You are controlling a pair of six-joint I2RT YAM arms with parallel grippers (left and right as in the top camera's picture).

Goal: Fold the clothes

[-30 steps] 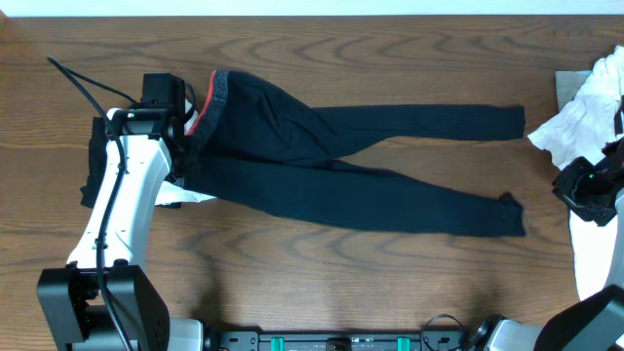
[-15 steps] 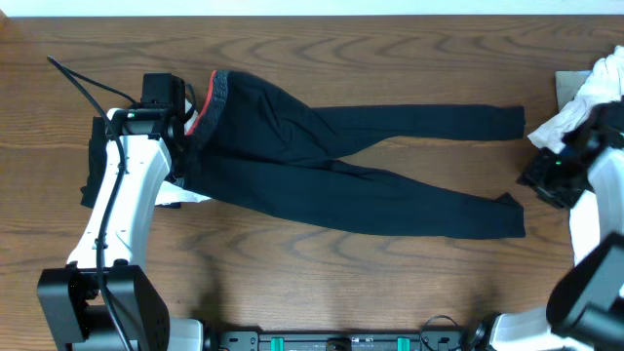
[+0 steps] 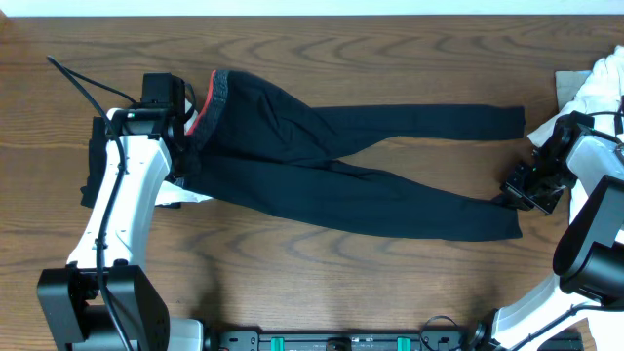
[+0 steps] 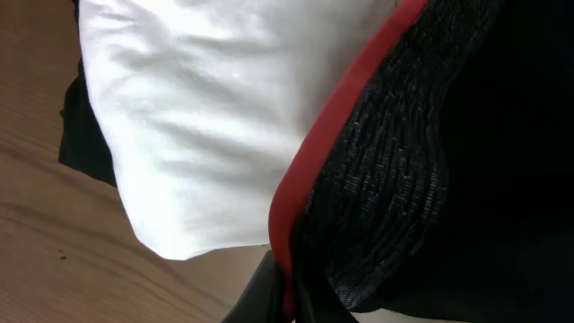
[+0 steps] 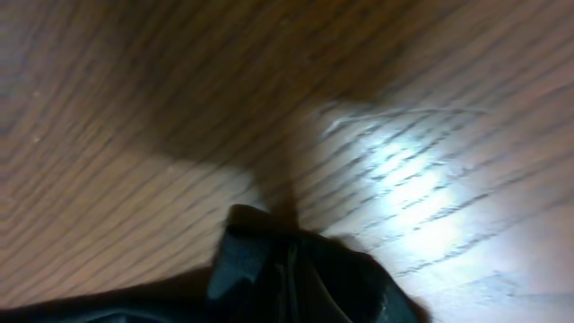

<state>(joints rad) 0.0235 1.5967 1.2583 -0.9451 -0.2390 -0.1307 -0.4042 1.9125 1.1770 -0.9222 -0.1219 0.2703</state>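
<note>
Long black trousers [image 3: 322, 156] lie spread across the table, legs pointing right. My left gripper [image 3: 192, 124] is shut on their grey-and-red waistband [image 4: 377, 179] at the left; its jaws [image 4: 285, 301] pinch the red edge. My right gripper [image 3: 509, 195] sits on the hem of the lower leg. In the blurred right wrist view its jaws [image 5: 289, 278] look close together on the dark hem fabric [image 5: 368, 289]. A white garment [image 4: 206, 117] lies under the waistband.
A pile of white garments [image 3: 595, 107] lies at the far right edge. Another black garment [image 3: 93, 166] and a bit of white cloth [image 3: 190, 197] lie by the left arm. A black cable [image 3: 78, 83] runs at the back left.
My right arm has swung left from the white pile down onto the lower trouser leg's hem. The left arm and waistband have not moved.
</note>
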